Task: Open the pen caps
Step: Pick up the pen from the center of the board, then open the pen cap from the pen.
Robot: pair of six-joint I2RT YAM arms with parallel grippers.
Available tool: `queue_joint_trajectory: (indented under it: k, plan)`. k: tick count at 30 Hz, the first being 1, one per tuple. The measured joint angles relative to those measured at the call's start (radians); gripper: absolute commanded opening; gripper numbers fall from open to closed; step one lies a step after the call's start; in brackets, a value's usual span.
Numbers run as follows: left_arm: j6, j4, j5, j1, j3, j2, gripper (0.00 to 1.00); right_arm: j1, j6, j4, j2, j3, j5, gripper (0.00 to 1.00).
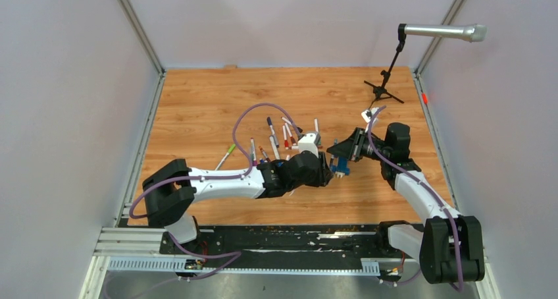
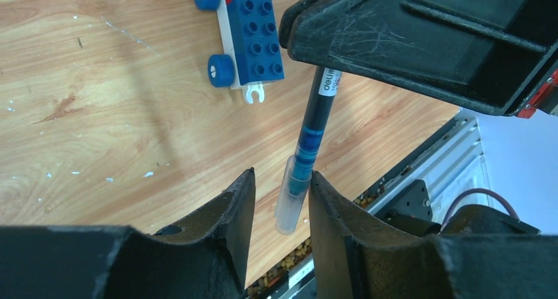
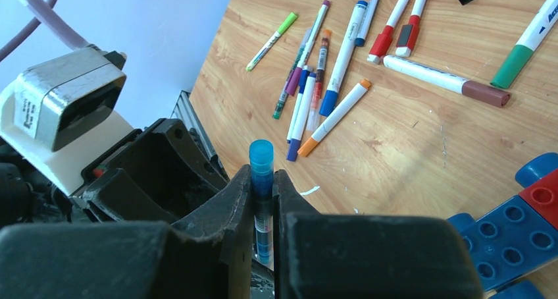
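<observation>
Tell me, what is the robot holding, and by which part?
The right tool grips the slim blue pen by its barrel, below the blue end. The left tool flanks its clear plastic cap, not clamped.

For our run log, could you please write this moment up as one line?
right gripper: shut on blue pen | left gripper: open around clear cap | cap state: not yet off

Pen caps point(image 3: 328, 104) left of toy block point(image 3: 508, 238)
</observation>
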Motion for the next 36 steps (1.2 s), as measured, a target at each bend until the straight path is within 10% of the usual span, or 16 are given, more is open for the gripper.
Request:
queue_joint_trajectory:
  k: [10,36]
  plan:
    - [0.035,-0.068,-0.008,-0.018,0.046,0.006,0.00,0.013,0.004,-0.033,0.000,0.000,0.034,0.00]
    - [0.125,0.166,-0.095,0.063,0.029,0.019,0.00,0.105,-0.047,-0.384,0.204,0.447,0.352,0.00]
